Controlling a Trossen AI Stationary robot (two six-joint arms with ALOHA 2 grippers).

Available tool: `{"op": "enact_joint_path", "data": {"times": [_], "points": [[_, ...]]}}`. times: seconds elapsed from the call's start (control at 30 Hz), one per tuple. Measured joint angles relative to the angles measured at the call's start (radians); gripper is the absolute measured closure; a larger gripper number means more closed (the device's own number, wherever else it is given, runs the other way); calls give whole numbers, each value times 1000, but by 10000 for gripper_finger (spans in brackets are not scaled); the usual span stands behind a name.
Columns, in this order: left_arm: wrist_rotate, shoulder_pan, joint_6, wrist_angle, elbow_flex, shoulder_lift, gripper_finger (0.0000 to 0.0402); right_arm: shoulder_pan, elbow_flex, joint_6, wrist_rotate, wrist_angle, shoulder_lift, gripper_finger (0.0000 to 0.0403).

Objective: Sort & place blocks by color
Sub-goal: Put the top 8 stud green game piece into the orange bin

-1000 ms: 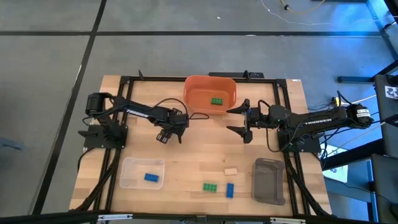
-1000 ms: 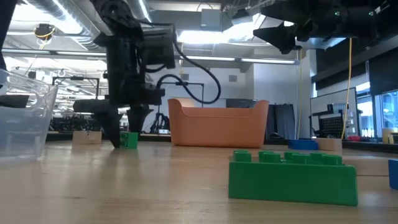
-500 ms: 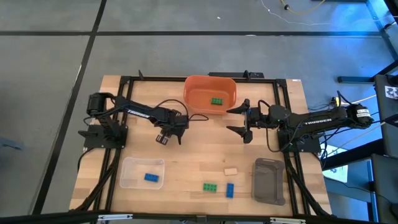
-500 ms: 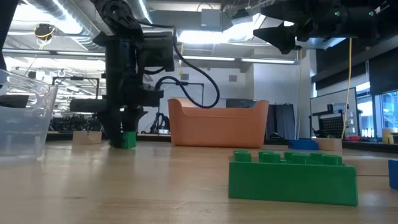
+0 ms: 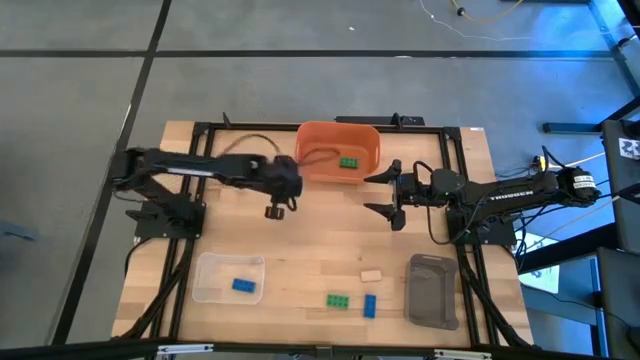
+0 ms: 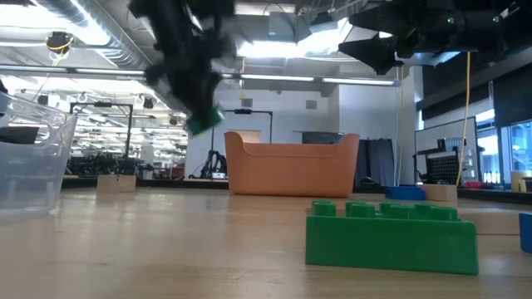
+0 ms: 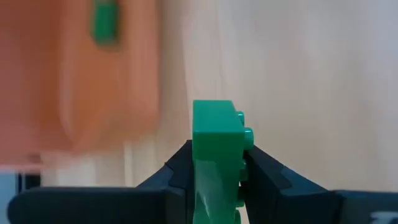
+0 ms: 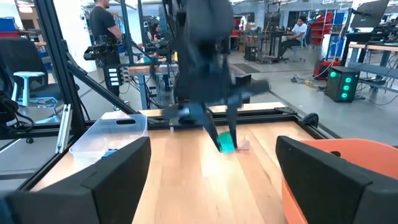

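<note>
Left gripper (image 7: 217, 168): we're clenching small green studded brick (image 7: 216, 140), lifted beside orange plastic bin (image 5: 338, 152).
Right gripper (image 5: 385, 196): fingers spread, idle mid-table.
Risk: brick could slip w/ fast swing.

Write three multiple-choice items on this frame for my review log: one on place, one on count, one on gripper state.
1. Where is the loose tan block?
A. in the orange bin
B. on the table beside the grey tray
C. in the clear tray

2. How many blocks lie in the orange bin?
A. none
B. one
C. three

3. What is the left gripper doing?
A. clamping a green block
B. hanging open and empty
C. clamping a blue block

Answers: 1 B, it lies on bare wood beside the grey tray. 2 B, a single green one. 3 A, the fingers grip a green block.
</note>
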Motion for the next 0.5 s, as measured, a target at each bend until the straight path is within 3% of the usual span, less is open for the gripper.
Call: {"op": "enact_joint_path", "data": {"times": [0.2,0.37,0.5], "points": [[132,2,-99,635,-292,-224,321,0,0,0,0,0,1,56],[125,-9,-237,1170,-530,-268,321,0,0,-1,0,3,1,56],[81,-20,-306,1366,-620,-268,321,0,0,-1,0,2,1,56]]}}
